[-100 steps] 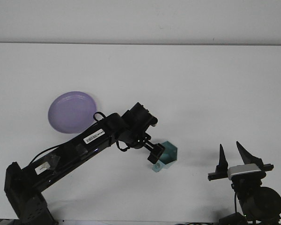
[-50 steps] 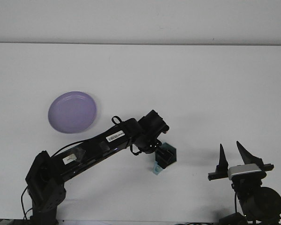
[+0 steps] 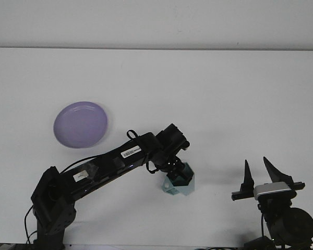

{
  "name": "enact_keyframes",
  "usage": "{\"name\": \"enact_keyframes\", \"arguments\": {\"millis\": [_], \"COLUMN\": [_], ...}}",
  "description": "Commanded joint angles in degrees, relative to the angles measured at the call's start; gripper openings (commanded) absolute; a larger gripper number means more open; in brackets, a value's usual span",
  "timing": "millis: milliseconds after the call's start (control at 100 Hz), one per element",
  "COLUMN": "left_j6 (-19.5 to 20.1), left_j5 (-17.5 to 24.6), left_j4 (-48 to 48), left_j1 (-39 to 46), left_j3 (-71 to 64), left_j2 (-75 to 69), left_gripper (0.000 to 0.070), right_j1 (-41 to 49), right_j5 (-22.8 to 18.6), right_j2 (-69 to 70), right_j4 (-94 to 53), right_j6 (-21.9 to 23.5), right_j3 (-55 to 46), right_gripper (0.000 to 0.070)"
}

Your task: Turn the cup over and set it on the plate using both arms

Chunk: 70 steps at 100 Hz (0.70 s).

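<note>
Plain pale wall (image 3: 156, 23) across the top, meeting the surface along a straight horizontal edge. White counter (image 3: 208, 104) filling nearly the whole view, matte, unmarked, evenly lit, with soft shadows under the arms.

Left arm (image 3: 104, 164), black, rising from its base at 7 o'clock and reaching toward centre, with a white barcode label on the forearm and loose cables along the links. Left gripper (image 3: 178, 174) pressed down into the cup; fingers hidden by the wrist and the cup body, so cannot tell whether clenched or released.

Right arm base at 5 o'clock, low in view. Right gripper (image 3: 260, 174) pointing up toward 12 o'clock, fingers released, spread in a V with nothing between them, well apart from the cup.

Purple plate (image 3: 81, 124), round, shallow, at 9 o'clock, lying flat, bare, well apart from the cup.

Teal cup (image 3: 178, 185), faceted, just below centre toward 6 o'clock, tilted on the counter directly under the left gripper and touching it.
</note>
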Motion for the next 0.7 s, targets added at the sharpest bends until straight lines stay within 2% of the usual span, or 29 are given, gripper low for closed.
{"name": "enact_keyframes", "arguments": {"millis": [0, 270, 390, 570, 690], "left_j6": [0.7, 1.5, 2.1, 4.2, 5.0], "left_j5": [0.3, 0.1, -2.3, -6.4, -6.6], "left_j4": [-0.5, -6.5, -7.3, -10.4, -12.3], "left_j1": [0.0, 4.8, 8.3, 17.4, 26.3], "left_j3": [1.7, 4.4, 4.4, 4.4, 4.4], "left_j2": [1.4, -1.8, -6.3, -14.1, -18.0], "left_gripper": [0.0013, 0.0013, 0.0013, 0.0013, 0.0013], "right_j1": [0.1, 0.1, 0.1, 0.1, 0.1], "right_j5": [0.0, 0.0, 0.0, 0.0, 0.0], "right_j2": [0.2, 0.2, 0.2, 0.2, 0.2], "right_j4": [0.5, 0.5, 0.5, 0.5, 0.5], "right_j6": [1.1, 1.1, 1.1, 1.1, 1.2], "right_j3": [0.5, 0.5, 0.5, 0.5, 0.5], "right_gripper": [0.0337, 0.0337, 0.0337, 0.0337, 0.0337]}}
